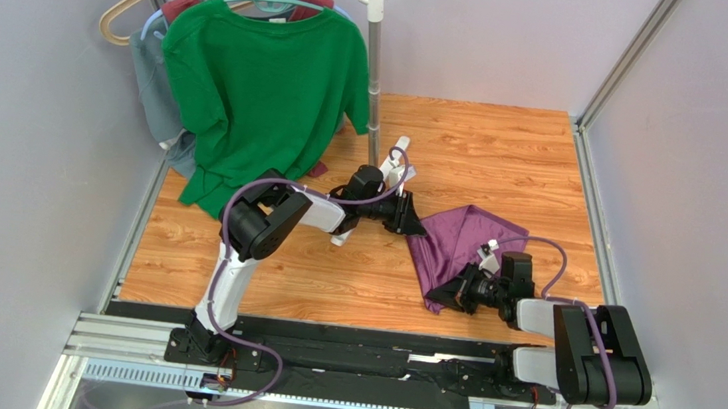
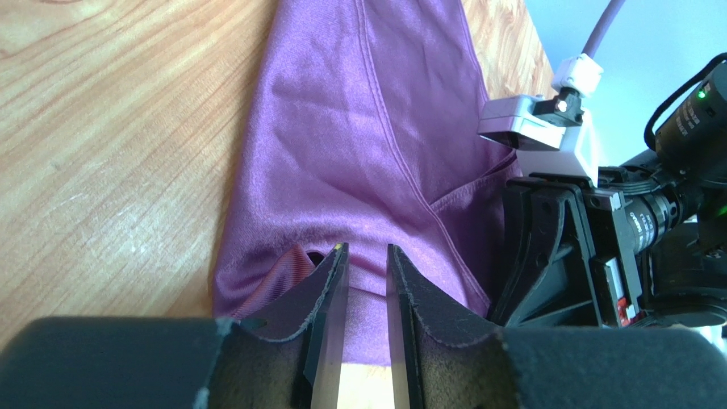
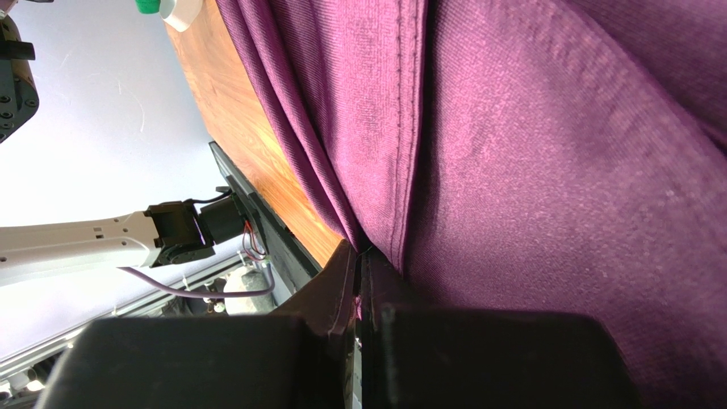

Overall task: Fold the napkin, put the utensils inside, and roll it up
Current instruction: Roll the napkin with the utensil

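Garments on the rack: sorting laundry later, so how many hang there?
3: the green T-shirt in front, a maroon garment behind its shoulders, a grey garment at the left. Others may be hidden.

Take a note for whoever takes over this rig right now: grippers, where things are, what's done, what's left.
The right gripper is shut on the near corner of the napkin.
The left gripper straddles the napkin's left edge, jaws slightly apart; grip unclear.
The napkin lies bunched, partly doubled, on the table, right of centre. No utensils in view.
Done: nothing finished. Left: complete the fold, add utensils, roll.
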Available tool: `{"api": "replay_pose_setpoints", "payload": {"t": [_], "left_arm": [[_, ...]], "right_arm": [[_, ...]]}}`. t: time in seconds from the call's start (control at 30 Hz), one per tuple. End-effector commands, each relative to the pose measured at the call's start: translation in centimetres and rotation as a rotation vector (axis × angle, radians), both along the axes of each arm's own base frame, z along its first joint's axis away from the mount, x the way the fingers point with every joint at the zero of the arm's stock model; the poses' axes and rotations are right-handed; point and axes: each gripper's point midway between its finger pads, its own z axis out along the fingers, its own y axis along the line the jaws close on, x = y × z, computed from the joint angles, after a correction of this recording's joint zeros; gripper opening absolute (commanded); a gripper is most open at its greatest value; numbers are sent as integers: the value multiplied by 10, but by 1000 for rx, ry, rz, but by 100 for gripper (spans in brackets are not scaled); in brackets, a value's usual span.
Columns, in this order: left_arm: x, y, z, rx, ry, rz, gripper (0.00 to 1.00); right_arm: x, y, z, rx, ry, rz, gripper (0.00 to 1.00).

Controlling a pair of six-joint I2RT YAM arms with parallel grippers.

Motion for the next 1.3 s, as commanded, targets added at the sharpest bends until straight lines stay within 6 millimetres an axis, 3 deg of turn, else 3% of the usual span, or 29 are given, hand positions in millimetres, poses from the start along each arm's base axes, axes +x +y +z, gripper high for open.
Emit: {"api": "replay_pose_setpoints", "payload": {"t": [0.0, 0.13, 0.27, 0.43, 0.5, 0.63, 0.73, 1.07, 1.17, 1.2, 1.27], "left_arm": [[4, -7, 2, -3, -1, -4, 31], [4, -5, -6, 25, 24, 1, 29], [4, -5, -7, 30, 27, 0, 29], [4, -5, -7, 36, 25, -3, 28], [4, -5, -8, 38, 28, -3, 28], [4, -5, -7, 40, 26, -4, 28], [4, -5, -8, 41, 26, -4, 28], [5, -5, -7, 44, 21, 0, 28], [5, -4, -8, 47, 23, 0, 28], [5, -4, -8, 48, 24, 1, 28], [5, -4, -7, 46, 21, -1, 28]], "right_arm": [[6, -6, -4, -53, -13, -18, 0], [5, -8, 3, -74, -23, -2, 6], [10, -9, 20, -94, -67, 8, 22], [13, -13, 45, -133, -135, 8, 34], [16, -15, 58, -150, -173, 18, 48], [22, -15, 84, -193, -287, 40, 50], [18, -7, 92, -233, -314, 94, 50], [-12, 62, 73, -397, -327, 366, 49], [-13, 71, 67, -477, -333, 405, 48], [-13, 66, 54, -543, -301, 406, 47], [-17, 64, 51, -609, -288, 428, 46]]}}
